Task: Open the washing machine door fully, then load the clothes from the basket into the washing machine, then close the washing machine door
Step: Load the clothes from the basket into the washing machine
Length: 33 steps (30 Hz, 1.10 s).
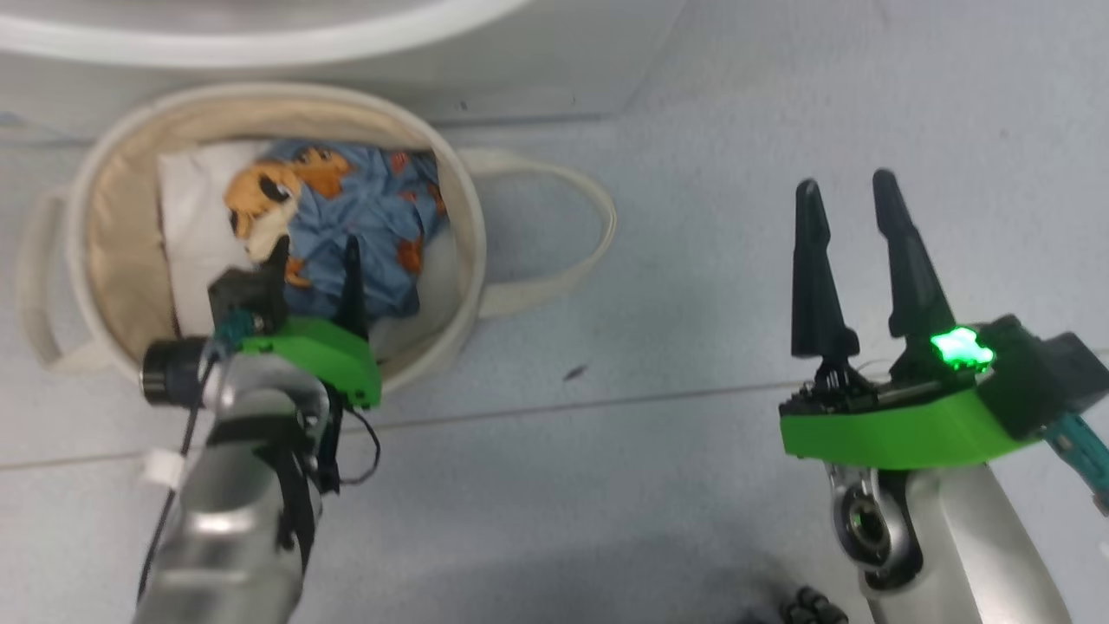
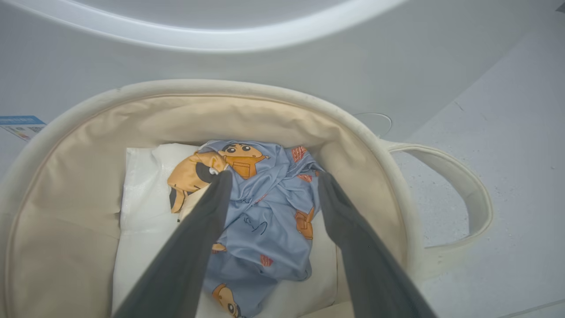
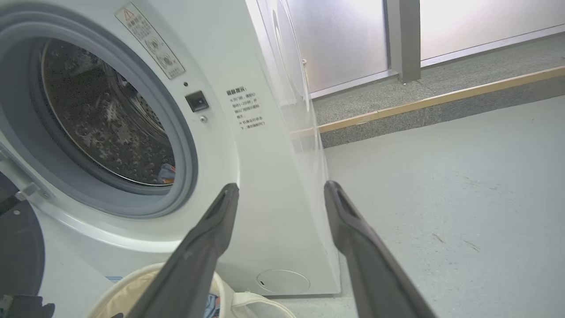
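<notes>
My left gripper (image 1: pixel 316 241) hangs spread wide over the basket (image 1: pixel 260 94), straddling the clothes (image 1: pixel 372 199) so I can close on them for loading.

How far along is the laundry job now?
Done: the door stands open. In hand: the left gripper hangs over the clothes in the basket, jaws open, nothing gripped yet. Left: lift the clothes into the washer, then shut the door. The right gripper is idle, open.
</notes>
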### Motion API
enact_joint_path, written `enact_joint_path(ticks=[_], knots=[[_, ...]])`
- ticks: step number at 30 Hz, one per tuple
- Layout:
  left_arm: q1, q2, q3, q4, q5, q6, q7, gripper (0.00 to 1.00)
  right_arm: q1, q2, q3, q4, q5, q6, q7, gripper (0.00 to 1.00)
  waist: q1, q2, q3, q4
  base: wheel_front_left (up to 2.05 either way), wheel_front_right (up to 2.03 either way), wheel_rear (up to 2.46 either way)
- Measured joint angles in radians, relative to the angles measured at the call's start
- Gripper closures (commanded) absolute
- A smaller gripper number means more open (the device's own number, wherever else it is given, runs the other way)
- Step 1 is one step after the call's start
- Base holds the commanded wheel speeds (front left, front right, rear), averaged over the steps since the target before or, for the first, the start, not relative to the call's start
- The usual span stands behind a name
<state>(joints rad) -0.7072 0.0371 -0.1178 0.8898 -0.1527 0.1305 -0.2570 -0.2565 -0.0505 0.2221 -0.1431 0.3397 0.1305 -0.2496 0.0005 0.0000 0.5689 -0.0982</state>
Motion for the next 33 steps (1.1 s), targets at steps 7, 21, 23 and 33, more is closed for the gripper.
enact_joint_path(ticks=[7,21,23,33], knots=[[-0.21,0.026,0.02,0.221,0.0,0.027,0.0,0.0,-0.067,-0.01,0.014,0.006,-0.079,0.0,0.0,0.0,-0.0002,0.0,0.163,-0.019,0.0,0.0,0.0],[-0.448,0.075,-0.021,0.398,0.04,0.044,0.096,0.0,-0.092,-0.01,-0.013,0.006,-0.082,0.0,0.0,0.0,-0.0004,-0.0001,0.368,-0.054,0.0,0.0,0.0],[-0.47,0.083,-0.034,0.401,0.052,0.044,0.133,0.0,-0.093,-0.01,-0.013,0.005,-0.082,0.0,0.0,0.0,-0.0004,0.0,0.384,-0.055,0.0,0.0,0.0],[-0.509,0.09,-0.044,0.406,0.043,0.056,0.246,1.0,-0.108,-0.009,-0.012,0.004,-0.075,0.0,0.0,0.0,-0.0006,0.0,0.395,-0.062,0.0,0.0,0.0]])
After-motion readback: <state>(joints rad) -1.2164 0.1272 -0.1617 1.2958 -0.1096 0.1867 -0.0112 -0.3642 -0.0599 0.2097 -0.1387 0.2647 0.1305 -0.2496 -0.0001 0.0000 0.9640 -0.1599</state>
